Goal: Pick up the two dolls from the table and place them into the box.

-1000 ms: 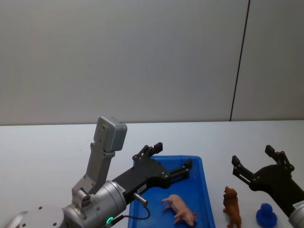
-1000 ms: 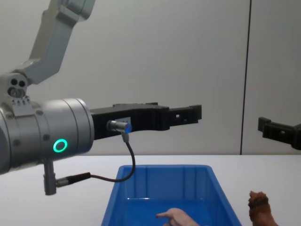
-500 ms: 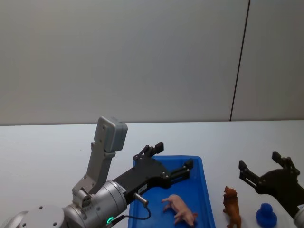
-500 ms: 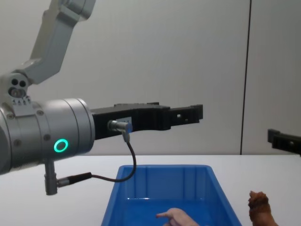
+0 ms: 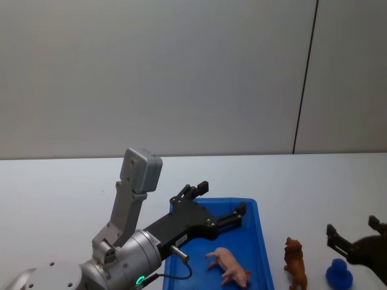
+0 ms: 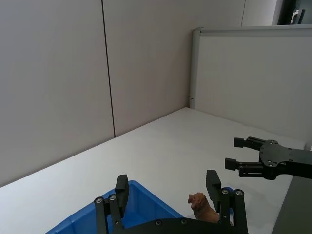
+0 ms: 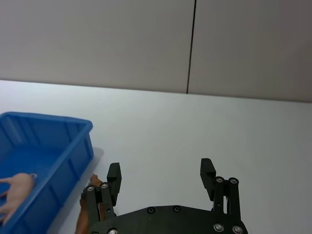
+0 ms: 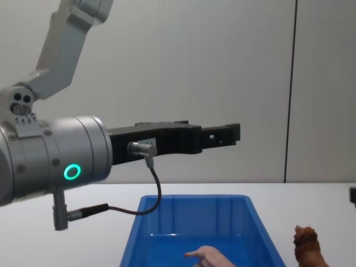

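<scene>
The pink pig doll (image 5: 228, 266) lies inside the blue box (image 5: 261, 241), also seen in the chest view as the pig (image 8: 208, 257) in the box (image 8: 194, 206). The shaggy brown doll (image 5: 295, 263) stands upright on the white table (image 5: 60, 193), just right of the box. My left gripper (image 5: 219, 198) hovers open and empty above the box's far half. My right gripper (image 5: 354, 228) is open and empty, low at the right, behind and to the right of the brown doll. In the right wrist view the brown doll (image 7: 94, 180) peeks out beside the right gripper (image 7: 160, 168).
A small round dark-blue object (image 5: 339, 273) sits on the table to the right of the brown doll, below my right gripper. The grey wall stands behind the table. The left wrist view shows a partition at the table's far end.
My right gripper has drawn back toward the right and dropped lower, leaving the chest view almost fully. The left arm, both dolls and the box have stayed put.
</scene>
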